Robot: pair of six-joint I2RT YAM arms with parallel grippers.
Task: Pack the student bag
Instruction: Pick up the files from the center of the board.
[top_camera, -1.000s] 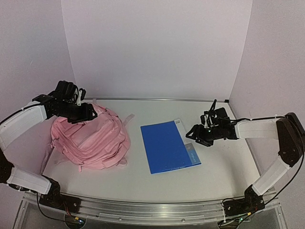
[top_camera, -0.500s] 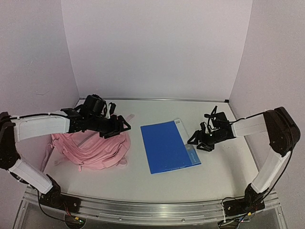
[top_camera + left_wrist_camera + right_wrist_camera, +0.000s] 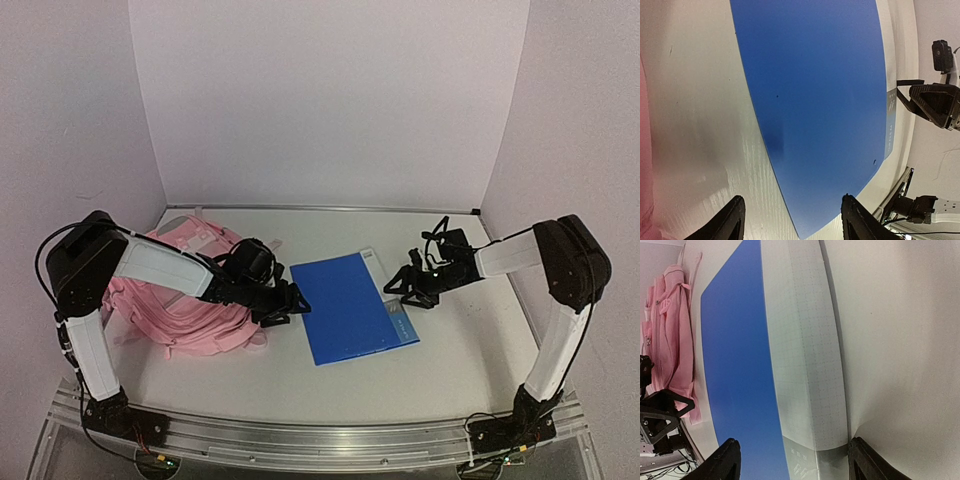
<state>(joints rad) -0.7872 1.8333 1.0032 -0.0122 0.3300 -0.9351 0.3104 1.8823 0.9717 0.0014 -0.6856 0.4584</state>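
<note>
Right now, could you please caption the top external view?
Left gripper and right gripper, both open, flank a blue notebook beside the student bag.

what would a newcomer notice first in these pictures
The bright blue book lying flat mid-table stands out most, with the soft pink backpack slumped to its left. The open left gripper sits at the book's left edge and the open right gripper at its right edge.

Blue notebook, perhaps grid-edged, white table
</note>
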